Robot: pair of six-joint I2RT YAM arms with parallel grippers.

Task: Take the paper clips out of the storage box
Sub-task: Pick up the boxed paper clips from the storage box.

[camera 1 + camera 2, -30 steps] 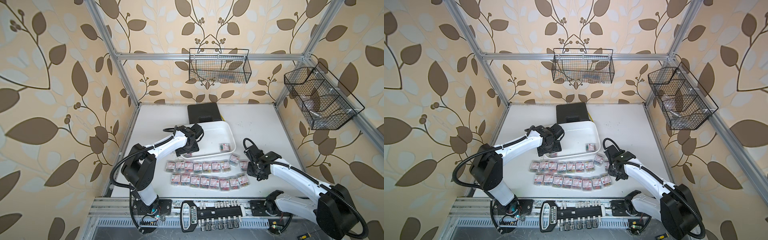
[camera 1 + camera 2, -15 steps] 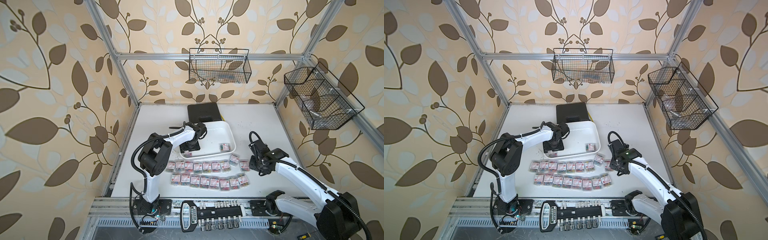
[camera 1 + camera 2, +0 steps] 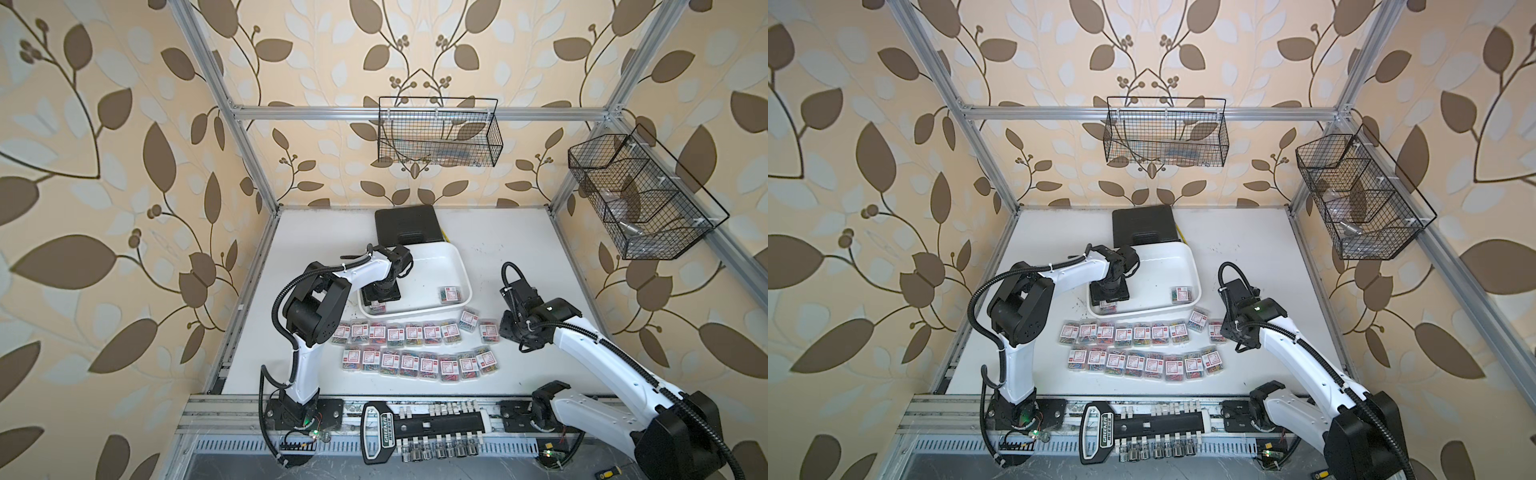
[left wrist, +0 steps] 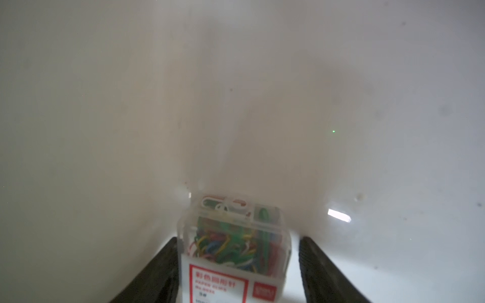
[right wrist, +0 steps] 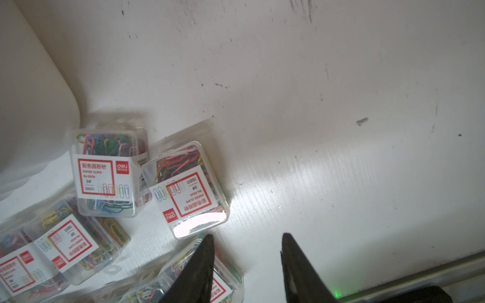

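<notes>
Left gripper [image 4: 237,238], jaws apart, straddles clip box [image 4: 231,253] in storage box's [image 4: 105,105] near-left corner; right gripper [image 5: 247,236] parted, empty.

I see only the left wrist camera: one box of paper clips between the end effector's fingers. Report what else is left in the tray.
Observer: A second box of paper clips lies in the storage box, in the corner nearest the right arm.
Operator: Place my box in the tray.
Observer: In both top views your box sits under the left end effector, in the tray corner nearest the left arm's base.
Operator: Give me the right arm.
Observer: The right end effector hovers open and empty over the table, beside the right end of the two rows of boxes laid out in front of the tray.
</notes>
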